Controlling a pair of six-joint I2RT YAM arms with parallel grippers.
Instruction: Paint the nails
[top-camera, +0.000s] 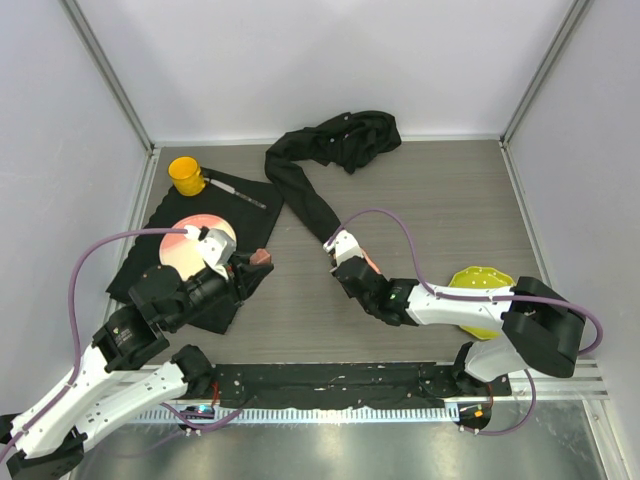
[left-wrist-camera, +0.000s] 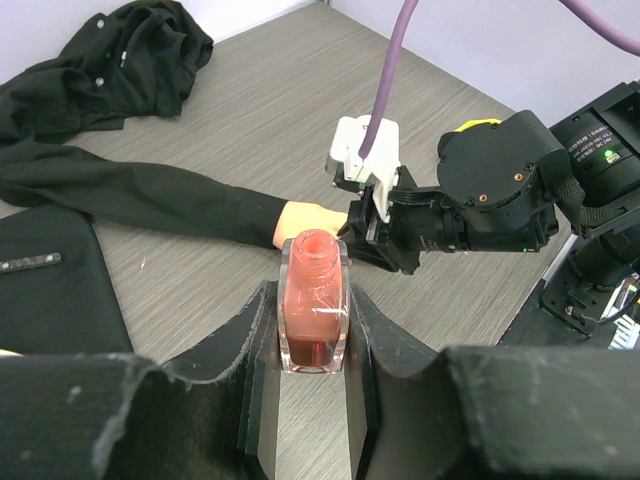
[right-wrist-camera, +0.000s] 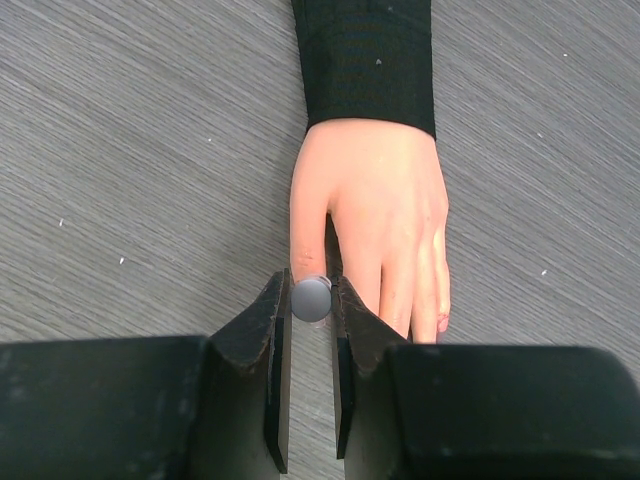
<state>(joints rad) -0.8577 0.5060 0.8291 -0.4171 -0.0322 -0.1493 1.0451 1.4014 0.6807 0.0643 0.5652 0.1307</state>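
Left hand: matte black jaws closed on a polish bottle, a rectangular block of glossy clear glass with pinkish-red liquid and an open round neck, held upright. Right hand: jaws closed narrowly on a grey cap, smooth and round, seen end-on just over the thumb tip of the mannequin hand. That hand is smooth, pale peach and lies palm down on the grey wood-grain tabletop, with a black ribbed sleeve at its wrist. The nails lie at the fingertips, just beside the right hand's jaws and mostly hidden by them.
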